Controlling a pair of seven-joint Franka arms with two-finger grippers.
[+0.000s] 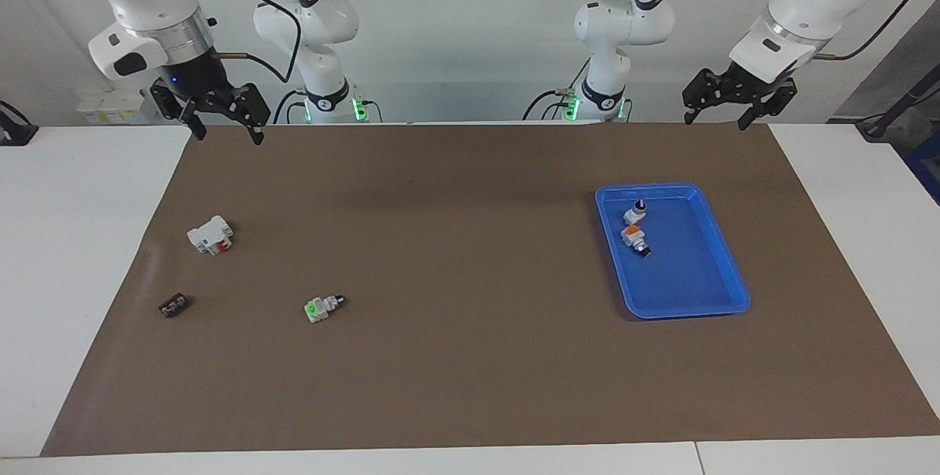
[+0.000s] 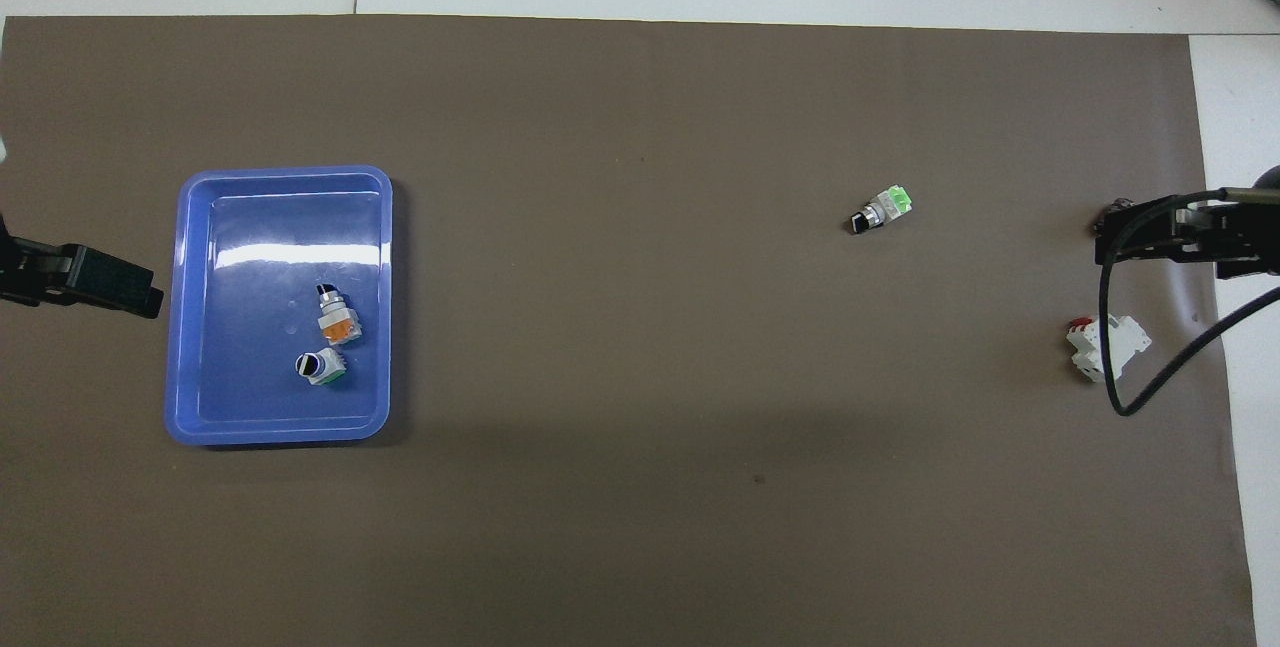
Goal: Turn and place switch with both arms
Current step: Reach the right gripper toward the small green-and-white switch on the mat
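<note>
Blue tray (image 1: 723,255) holds two switches; green switch (image 1: 321,307) on mat; both jaws apart.

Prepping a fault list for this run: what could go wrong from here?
1. The switch is tiny and lies on its side on the mat; an open right gripper could nudge it away instead of gripping it.
2. The tray already holds two similar switches, so placing may knock them.

A blue tray (image 1: 734,280) holds two switches; a white block (image 1: 210,234) lies well apart
</note>
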